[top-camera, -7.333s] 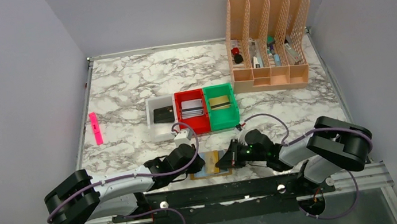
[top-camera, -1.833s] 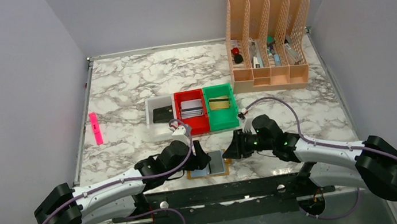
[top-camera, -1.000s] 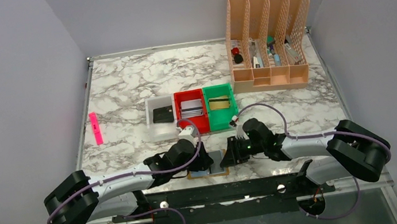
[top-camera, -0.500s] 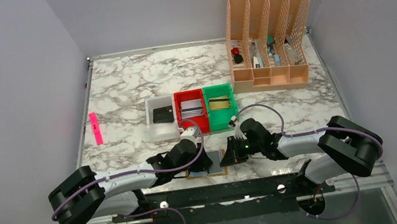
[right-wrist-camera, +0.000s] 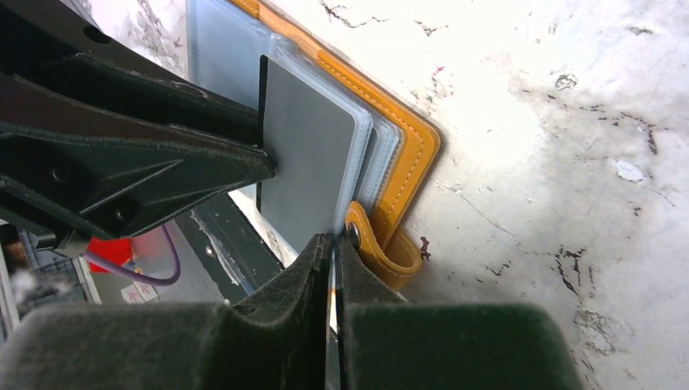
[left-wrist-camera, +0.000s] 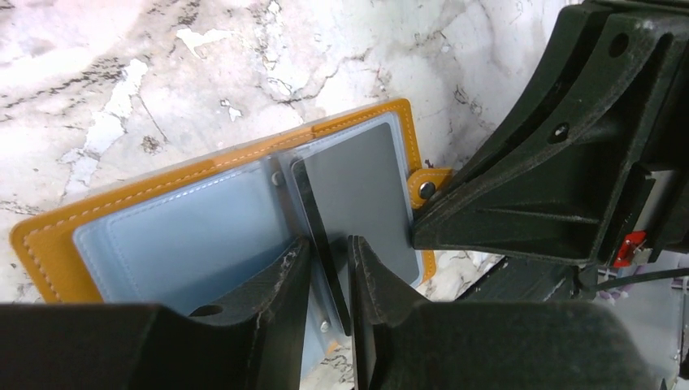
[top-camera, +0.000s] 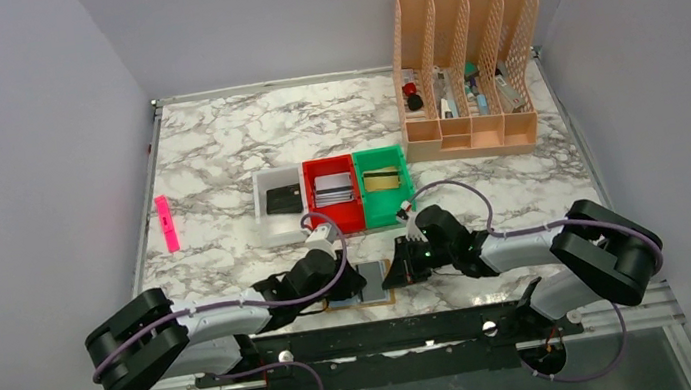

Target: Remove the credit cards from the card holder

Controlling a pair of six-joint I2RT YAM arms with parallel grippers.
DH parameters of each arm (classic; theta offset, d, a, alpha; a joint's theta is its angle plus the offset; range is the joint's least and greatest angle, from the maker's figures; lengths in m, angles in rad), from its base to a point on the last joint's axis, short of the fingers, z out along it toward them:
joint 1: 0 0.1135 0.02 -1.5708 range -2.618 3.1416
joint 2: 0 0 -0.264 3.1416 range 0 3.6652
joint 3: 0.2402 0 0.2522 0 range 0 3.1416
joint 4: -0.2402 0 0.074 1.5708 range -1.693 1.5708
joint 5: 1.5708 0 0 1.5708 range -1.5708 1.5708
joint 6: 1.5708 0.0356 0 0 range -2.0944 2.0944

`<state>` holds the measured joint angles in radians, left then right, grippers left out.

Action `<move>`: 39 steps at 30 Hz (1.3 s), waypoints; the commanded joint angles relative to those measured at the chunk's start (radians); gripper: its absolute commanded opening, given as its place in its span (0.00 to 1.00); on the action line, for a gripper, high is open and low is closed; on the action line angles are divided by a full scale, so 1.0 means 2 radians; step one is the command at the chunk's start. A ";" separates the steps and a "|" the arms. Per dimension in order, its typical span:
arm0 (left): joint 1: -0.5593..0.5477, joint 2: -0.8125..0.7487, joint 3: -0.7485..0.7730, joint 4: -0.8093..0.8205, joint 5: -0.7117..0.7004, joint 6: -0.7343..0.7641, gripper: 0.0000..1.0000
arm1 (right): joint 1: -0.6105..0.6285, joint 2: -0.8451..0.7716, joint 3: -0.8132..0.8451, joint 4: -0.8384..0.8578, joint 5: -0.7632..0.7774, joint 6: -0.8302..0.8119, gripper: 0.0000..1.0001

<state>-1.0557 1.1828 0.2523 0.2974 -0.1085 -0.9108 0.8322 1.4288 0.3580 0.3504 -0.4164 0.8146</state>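
The tan card holder (top-camera: 357, 304) lies open near the table's front edge, its pale blue panels (left-wrist-camera: 179, 236) facing up. A dark grey credit card (left-wrist-camera: 357, 187) sticks partly out of a clear sleeve on the tab side. My left gripper (left-wrist-camera: 327, 260) straddles that card's near edge, its jaws narrow but with a gap still showing. My right gripper (right-wrist-camera: 333, 240) is shut on the thin sleeve edge beside the snap tab (right-wrist-camera: 382, 252). From above, the left gripper (top-camera: 349, 280) and right gripper (top-camera: 398, 273) meet over the holder.
Behind the holder stand a white bin (top-camera: 279, 204) with a black item, a red bin (top-camera: 333, 194) with cards and a green bin (top-camera: 384, 182) with a card. A peach file organiser (top-camera: 466, 68) is back right, a pink marker (top-camera: 167, 224) far left.
Both pairs of jaws are a little wider apart. The right one is now shut on the sleeve edge and the left one has opened wider around the grey card. The arms have barely shifted.
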 commanded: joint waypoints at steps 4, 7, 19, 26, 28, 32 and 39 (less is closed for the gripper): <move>0.000 0.009 -0.018 0.022 -0.017 -0.018 0.23 | 0.003 0.023 0.002 -0.013 0.020 -0.009 0.08; 0.000 -0.003 -0.025 0.024 -0.021 -0.021 0.19 | 0.003 0.031 0.003 -0.007 0.018 -0.006 0.08; 0.001 -0.076 -0.063 0.006 -0.050 -0.029 0.00 | 0.003 0.026 0.005 -0.029 0.050 -0.001 0.04; 0.001 -0.091 -0.055 -0.034 -0.062 -0.022 0.00 | 0.003 0.022 0.016 -0.047 0.058 -0.009 0.04; 0.001 -0.099 -0.055 -0.043 -0.064 -0.020 0.00 | 0.003 0.016 0.020 -0.056 0.063 -0.011 0.04; 0.001 -0.118 -0.059 -0.055 -0.069 -0.020 0.00 | 0.003 -0.012 0.025 -0.054 0.043 -0.019 0.06; 0.001 -0.121 -0.061 -0.048 -0.066 -0.022 0.00 | 0.014 -0.043 0.052 -0.029 -0.015 -0.038 0.21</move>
<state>-1.0557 0.9421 0.1387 0.2279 -0.2066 -0.9756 0.8394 1.3632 0.4046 0.2913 -0.3954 0.7837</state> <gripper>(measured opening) 0.014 0.162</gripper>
